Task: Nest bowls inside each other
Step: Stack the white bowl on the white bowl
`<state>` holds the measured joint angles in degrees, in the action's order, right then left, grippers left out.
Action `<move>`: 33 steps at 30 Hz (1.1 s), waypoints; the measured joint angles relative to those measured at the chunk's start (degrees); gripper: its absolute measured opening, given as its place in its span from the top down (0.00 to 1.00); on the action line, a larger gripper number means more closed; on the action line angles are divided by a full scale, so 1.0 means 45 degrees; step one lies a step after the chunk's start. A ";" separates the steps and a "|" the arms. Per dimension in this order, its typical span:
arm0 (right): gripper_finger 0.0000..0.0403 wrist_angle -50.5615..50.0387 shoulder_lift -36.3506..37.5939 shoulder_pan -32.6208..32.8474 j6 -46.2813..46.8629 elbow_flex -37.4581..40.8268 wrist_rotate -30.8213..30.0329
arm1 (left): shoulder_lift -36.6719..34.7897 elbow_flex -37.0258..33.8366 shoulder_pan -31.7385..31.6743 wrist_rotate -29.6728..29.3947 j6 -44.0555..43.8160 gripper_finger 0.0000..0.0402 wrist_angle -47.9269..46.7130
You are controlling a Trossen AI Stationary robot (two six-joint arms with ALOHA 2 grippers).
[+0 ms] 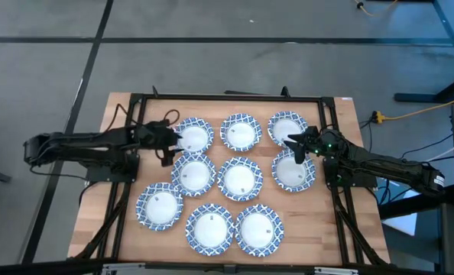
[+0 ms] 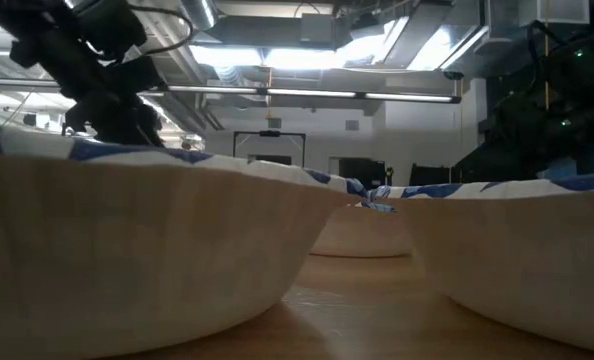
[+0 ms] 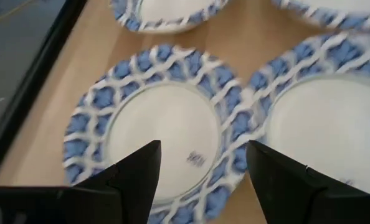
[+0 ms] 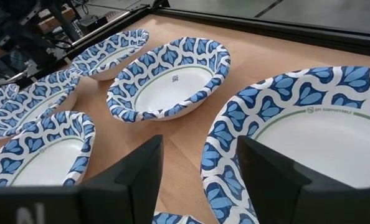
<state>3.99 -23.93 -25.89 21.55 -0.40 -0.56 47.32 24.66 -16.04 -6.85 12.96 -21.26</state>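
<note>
Nine small round bowls, white inside with blue-and-white wavy rims, sit upright and apart in three rows on the wooden table (image 1: 124, 122). My left gripper (image 1: 172, 142) (image 3: 203, 163) is open and hovers over the left rim of the far left bowl (image 1: 195, 136) (image 3: 154, 124). My right gripper (image 1: 294, 143) (image 4: 200, 167) is open too. It hangs over the gap between the far right bowl (image 1: 287, 127) (image 4: 322, 137) and the middle-row right bowl (image 1: 293, 171). In the low view, two near-row bowls (image 2: 127, 240) (image 2: 537, 250) fill the foreground.
A black frame (image 1: 227, 98) runs round the table's far edge and sides, close beside the outer bowls. The bowls nearly touch one another, among them the centre bowl (image 1: 240, 179) and the far middle bowl (image 1: 240, 131) (image 4: 166, 81). Bare wood lies along the left edge (image 1: 105, 191).
</note>
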 joint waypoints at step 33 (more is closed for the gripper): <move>0.49 -0.0001 0.0001 0.0000 -0.0236 0.0000 -0.0665 | 0.4495 0.1011 0.0857 -0.1663 0.2918 0.43 -0.1561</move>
<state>3.99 -23.92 -25.89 20.49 -0.40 -3.55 67.55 29.21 -12.19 -14.33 26.09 -28.28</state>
